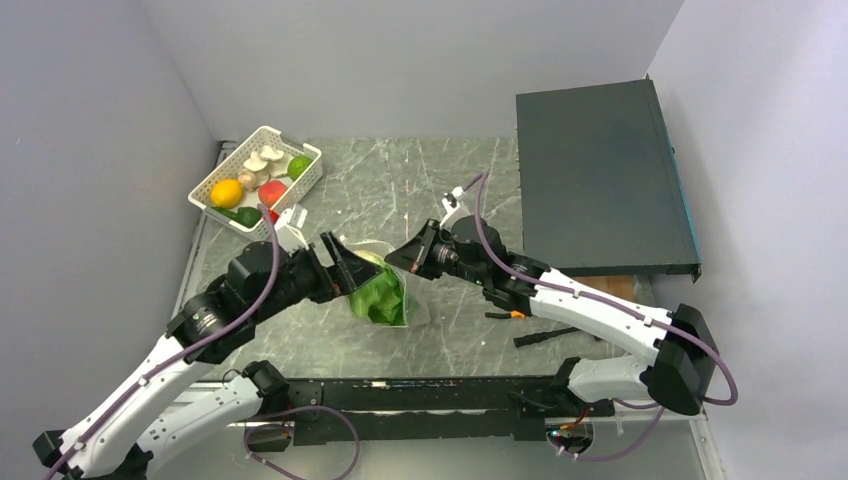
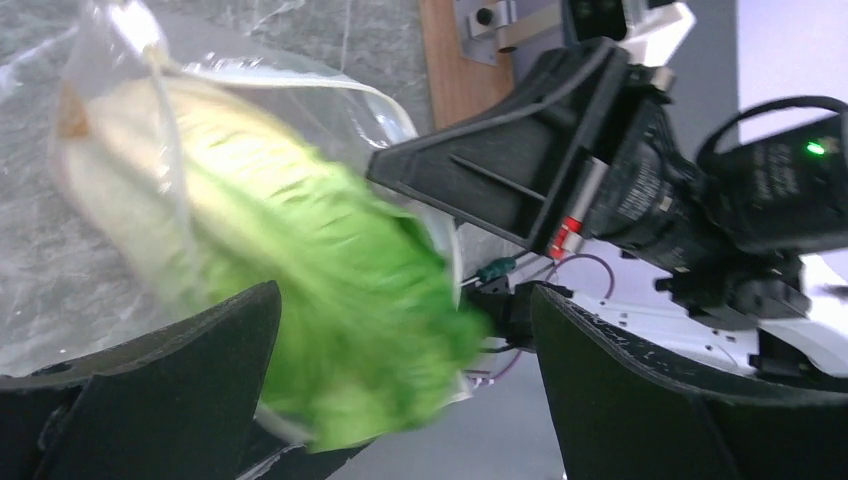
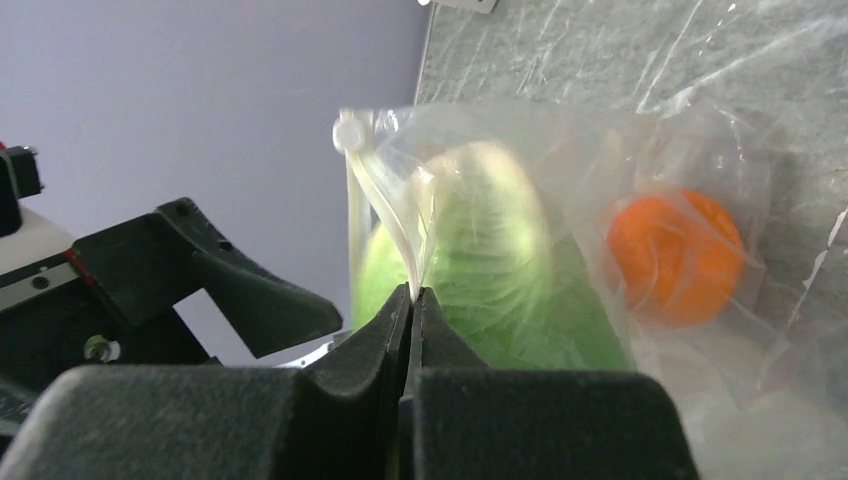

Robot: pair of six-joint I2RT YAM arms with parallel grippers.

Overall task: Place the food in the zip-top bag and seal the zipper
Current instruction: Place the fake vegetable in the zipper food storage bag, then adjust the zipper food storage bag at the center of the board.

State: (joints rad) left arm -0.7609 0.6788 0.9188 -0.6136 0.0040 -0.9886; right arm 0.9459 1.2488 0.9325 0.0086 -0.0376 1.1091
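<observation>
The clear zip-top bag [image 3: 640, 160], its mouth rim pinched in the right gripper [image 3: 412, 300], holds leafy green lettuce [image 3: 500, 260] and an orange round fruit [image 3: 675, 255]. The lettuce is just before the wide-apart jaws of the left gripper [image 2: 405, 300].

This is a robotics lab test cell. Plain pale partition walls [image 1: 100, 150] box in a grey marbled surface [image 1: 400, 170]. Two white-and-black robot arms are bolted to a black rail [image 1: 430, 395] at its near edge, with purple cables [image 1: 272, 265] trailing along them. A dark rack-style equipment case [image 1: 600, 180] lies right of the right hand [image 1: 395, 262].
</observation>
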